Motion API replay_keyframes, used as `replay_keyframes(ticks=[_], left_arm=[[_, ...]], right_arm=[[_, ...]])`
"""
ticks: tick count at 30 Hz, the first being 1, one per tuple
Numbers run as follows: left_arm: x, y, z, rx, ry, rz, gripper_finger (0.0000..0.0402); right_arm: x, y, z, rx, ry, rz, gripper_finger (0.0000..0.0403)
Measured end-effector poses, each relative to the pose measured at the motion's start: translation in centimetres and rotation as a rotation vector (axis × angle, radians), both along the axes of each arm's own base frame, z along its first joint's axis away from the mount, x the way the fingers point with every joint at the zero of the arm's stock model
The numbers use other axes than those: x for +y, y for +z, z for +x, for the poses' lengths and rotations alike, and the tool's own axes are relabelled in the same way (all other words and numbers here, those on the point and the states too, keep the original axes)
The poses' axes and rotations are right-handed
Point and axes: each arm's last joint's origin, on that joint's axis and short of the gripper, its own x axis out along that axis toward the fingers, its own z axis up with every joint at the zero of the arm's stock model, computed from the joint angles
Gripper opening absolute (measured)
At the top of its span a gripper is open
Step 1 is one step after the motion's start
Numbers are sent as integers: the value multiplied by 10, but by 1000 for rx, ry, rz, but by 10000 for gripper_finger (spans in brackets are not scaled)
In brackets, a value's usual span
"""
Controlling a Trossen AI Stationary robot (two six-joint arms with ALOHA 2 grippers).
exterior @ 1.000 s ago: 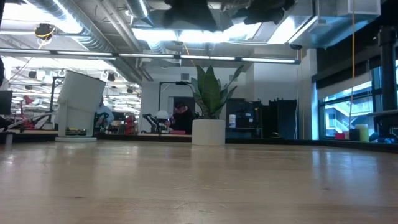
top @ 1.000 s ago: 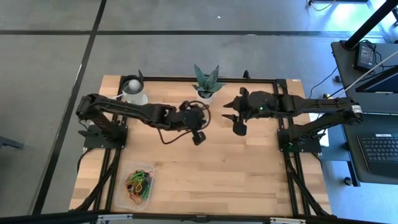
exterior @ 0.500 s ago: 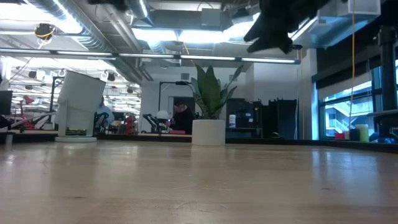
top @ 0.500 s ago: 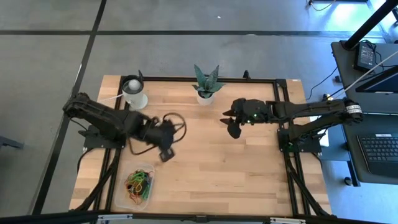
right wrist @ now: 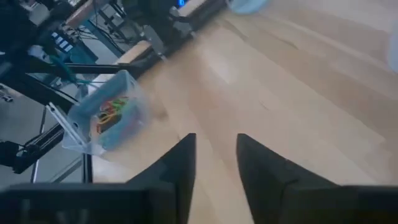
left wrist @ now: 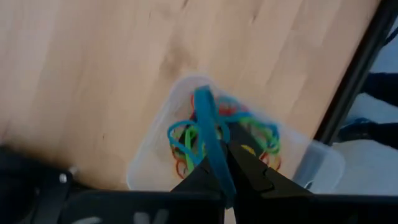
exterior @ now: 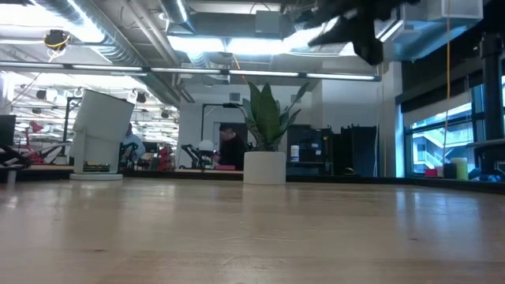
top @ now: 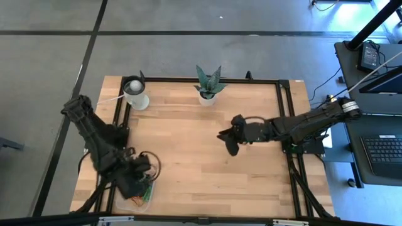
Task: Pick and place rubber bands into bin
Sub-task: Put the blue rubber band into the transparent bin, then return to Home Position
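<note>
Left pincer, clamped on blue rubber band, is hovering directly over the bin at my desk's near-left corner; right pincer, apart, is moving and closing mid-desk.

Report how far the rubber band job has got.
Done: a tangle of coloured rubber bands already lies in the bin. In hand: the left claw, shut on a blue band, is over the bin. The right claw is open above bare table. Left: no loose bands visible.
</note>
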Motion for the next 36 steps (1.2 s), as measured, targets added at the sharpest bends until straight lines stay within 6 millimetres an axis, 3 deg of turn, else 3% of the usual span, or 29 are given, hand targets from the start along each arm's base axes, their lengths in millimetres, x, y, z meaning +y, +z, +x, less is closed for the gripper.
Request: replay_keyframes(ticks=[4,9,14,18,27,31,36], left_arm=[[-12,-15,-17,17,-10,18,2],[-24,-33,-21,0,-60,-54,2],[-30,-47,-26,-10,-47,-83,6],[-31,-50,-30,-17,-23,-76,31],[-36,-50,-36,-4,-35,-95,126],[-35,-50,-36,1,-98,-83,141],[-30,-50,-29,-10,-76,-56,143]], right_arm=[[21,7,23,-4,7,-27,73],[43,10,57,-1,38,-31,29],[62,8,87,5,66,-38,6],[71,2,102,28,84,-40,4],[76,-1,106,56,129,-18,14],[75,-4,103,120,214,-176,8],[74,-8,101,164,226,-199,7]])
